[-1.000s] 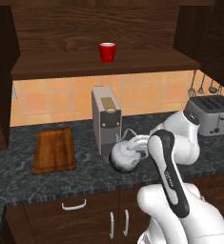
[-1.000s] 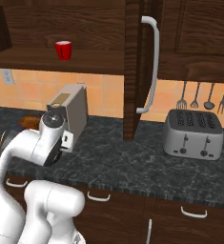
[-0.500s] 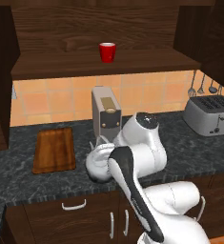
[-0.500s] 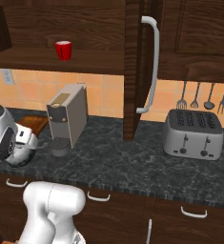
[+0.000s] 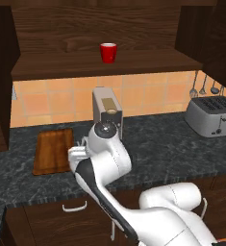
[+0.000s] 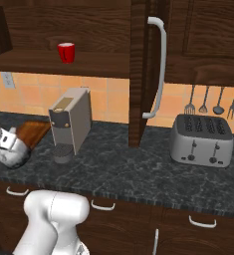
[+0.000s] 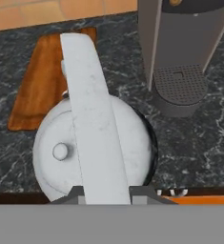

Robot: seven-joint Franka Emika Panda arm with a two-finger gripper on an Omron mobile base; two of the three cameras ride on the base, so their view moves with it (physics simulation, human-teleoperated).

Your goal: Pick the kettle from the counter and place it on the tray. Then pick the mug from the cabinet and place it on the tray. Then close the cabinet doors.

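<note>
Arm swung left toward tray (image 5: 52, 151), kettle (image 7: 96, 152) hanging below fingers clamped on its handle (image 7: 92, 119)

Kettle (image 7: 99, 152) silver-grey w/ pale marbled sheen. Tray (image 5: 53, 151) reddish-brown wood grain. Counter (image 6: 138, 169) dark grey-black, light speckle. Mug (image 5: 108, 52) bright red. Cabinet (image 5: 95, 29) + doors (image 6: 141, 69) dark brown grain — silver bar handle. Backsplash tiles (image 5: 52, 101) orange-peach. Toaster (image 6: 202, 140) grey. Coffee machine (image 6: 71, 119) grey-beige.

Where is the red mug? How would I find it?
Look up at the open dark wood cabinet above the counter. On its single shelf stands the mug, alone. It is small, bright red, and the only red thing there.
</note>
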